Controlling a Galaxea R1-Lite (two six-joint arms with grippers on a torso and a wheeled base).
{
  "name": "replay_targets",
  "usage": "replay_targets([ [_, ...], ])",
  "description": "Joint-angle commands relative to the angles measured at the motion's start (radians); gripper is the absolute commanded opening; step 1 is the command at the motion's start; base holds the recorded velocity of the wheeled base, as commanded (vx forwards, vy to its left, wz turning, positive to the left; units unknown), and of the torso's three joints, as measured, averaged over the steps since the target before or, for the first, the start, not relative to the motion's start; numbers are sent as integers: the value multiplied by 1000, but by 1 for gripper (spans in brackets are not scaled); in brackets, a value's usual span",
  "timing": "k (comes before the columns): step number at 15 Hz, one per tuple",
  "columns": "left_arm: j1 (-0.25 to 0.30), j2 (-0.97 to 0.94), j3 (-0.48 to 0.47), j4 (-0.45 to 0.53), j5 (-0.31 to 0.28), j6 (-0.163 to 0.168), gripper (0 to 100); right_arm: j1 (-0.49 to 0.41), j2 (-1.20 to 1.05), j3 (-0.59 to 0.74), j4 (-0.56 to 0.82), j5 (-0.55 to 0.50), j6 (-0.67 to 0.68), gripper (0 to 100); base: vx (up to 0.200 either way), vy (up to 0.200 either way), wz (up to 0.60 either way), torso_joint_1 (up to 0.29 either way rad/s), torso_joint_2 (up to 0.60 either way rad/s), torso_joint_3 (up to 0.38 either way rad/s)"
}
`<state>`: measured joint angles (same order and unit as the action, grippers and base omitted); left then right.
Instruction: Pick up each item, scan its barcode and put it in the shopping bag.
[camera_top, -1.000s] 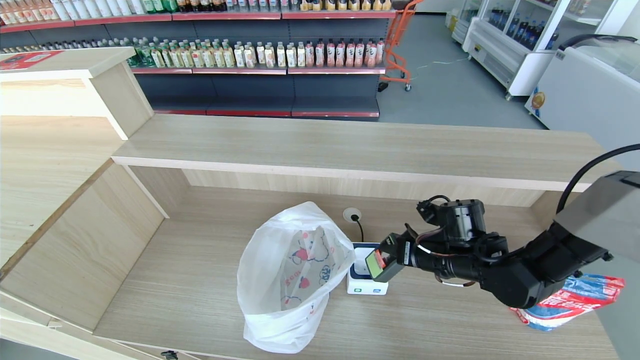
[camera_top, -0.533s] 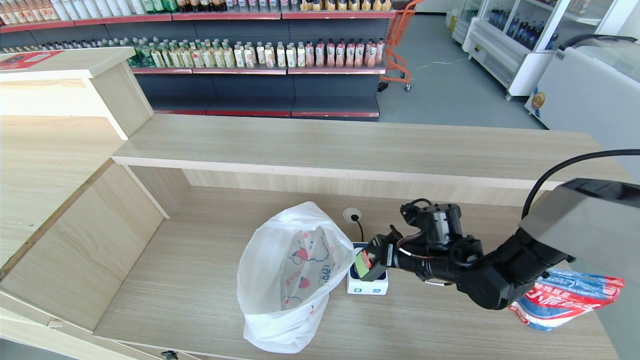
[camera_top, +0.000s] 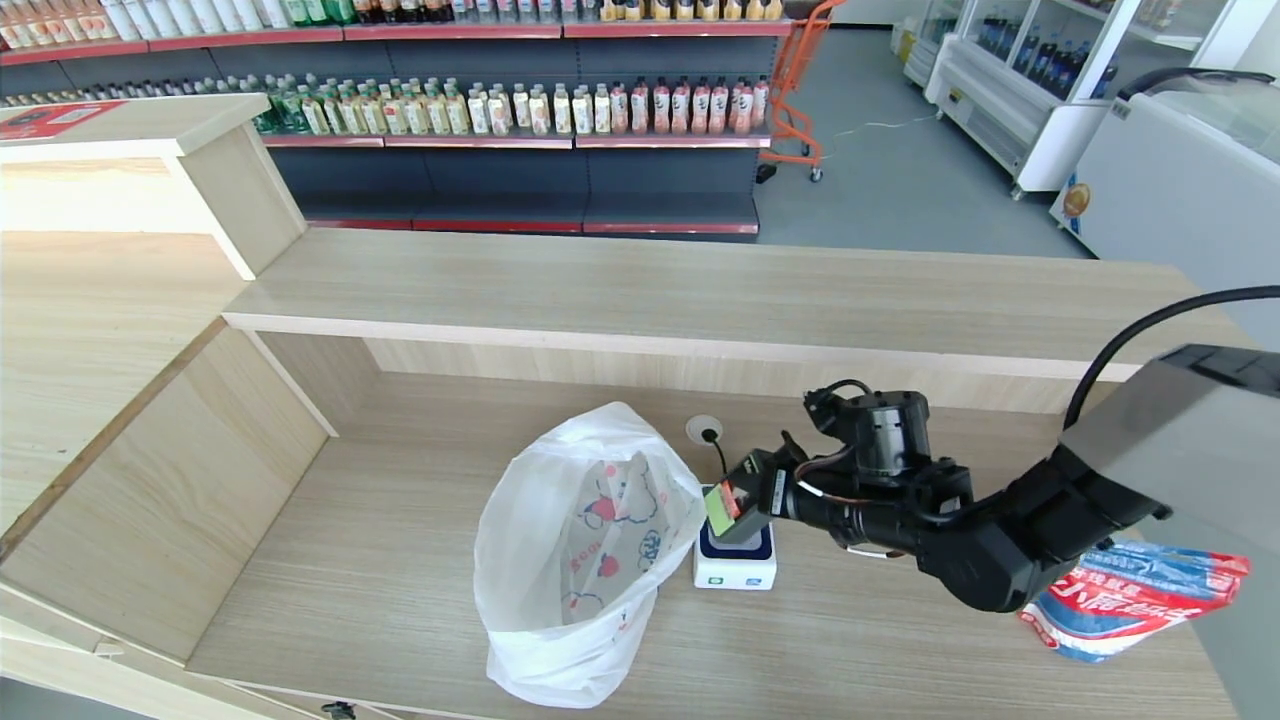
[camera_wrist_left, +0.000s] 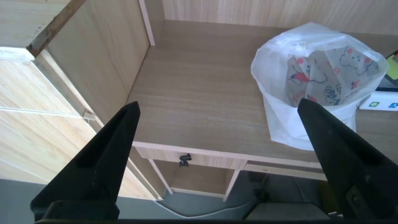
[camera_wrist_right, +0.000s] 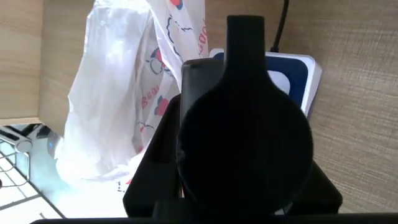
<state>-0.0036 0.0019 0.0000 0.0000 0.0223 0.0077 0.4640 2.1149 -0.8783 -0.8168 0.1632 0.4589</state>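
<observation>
My right gripper (camera_top: 738, 503) is shut on a small green and red box (camera_top: 724, 504), held just above the white and blue barcode scanner (camera_top: 735, 572) on the desk. The white shopping bag (camera_top: 580, 560) stands open right beside the box, with nothing inside. In the right wrist view the scanner (camera_wrist_right: 300, 73) and the bag (camera_wrist_right: 115, 99) lie under the dark gripper body. My left gripper (camera_wrist_left: 217, 107) hangs open over the desk's near edge, off to the bag's (camera_wrist_left: 317, 81) side, with nothing between its fingers (camera_wrist_left: 102, 165).
A blue and red pouch (camera_top: 1140, 598) lies at the desk's right end, partly under my right arm. A cable runs from the scanner to a socket (camera_top: 705, 431) in the desk. A raised counter ledge (camera_top: 700, 290) borders the back.
My right gripper has carried the box leftward, still above the scanner and closer to the bag's rim. The bag and pouch have stayed put.
</observation>
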Motion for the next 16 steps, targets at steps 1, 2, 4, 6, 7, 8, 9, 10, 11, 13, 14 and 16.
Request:
replay_targets([
  [1,1,0,0,0,1,0,100,-1,-211,32,16,6,33,0,0,0,0,0,0,0],
  [2,1,0,0,0,1,0,100,-4,-282,39,54,7,10,0,0,0,0,0,0,0],
  [4,1,0,0,0,1,0,100,-15,-372,68,142,6,-69,0,0,0,0,0,0,0],
  [6,1,0,0,0,1,0,100,-30,-432,142,154,4,-146,0,0,0,0,0,0,0],
  [7,1,0,0,0,1,-2,100,-33,-474,200,157,6,-163,0,0,0,0,0,0,0],
  [8,1,0,0,0,-1,-2,100,-33,-495,228,157,6,-163,0,0,0,0,0,0,0],
  [9,1,0,-2,0,1,0,100,-33,-512,245,157,4,-164,0,0,0,0,0,0,0],
  [10,1,0,-2,0,-1,0,100,-33,-527,259,159,6,-164,0,0,0,0,0,0,0],
  [11,1,0,0,0,1,-2,100,-33,-539,268,159,6,-163,0,0,0,0,0,0,0],
  [13,1,0,0,0,-1,0,100,-33,-555,279,159,9,-155,0,0,0,0,0,0,0],
  [14,1,0,0,0,1,2,100,-33,-556,282,159,9,-143,0,0,0,0,0,0,0],
  [16,1,0,0,0,1,5,100,-35,-555,280,159,9,-105,0,-200,200,0,2,5,2],
])
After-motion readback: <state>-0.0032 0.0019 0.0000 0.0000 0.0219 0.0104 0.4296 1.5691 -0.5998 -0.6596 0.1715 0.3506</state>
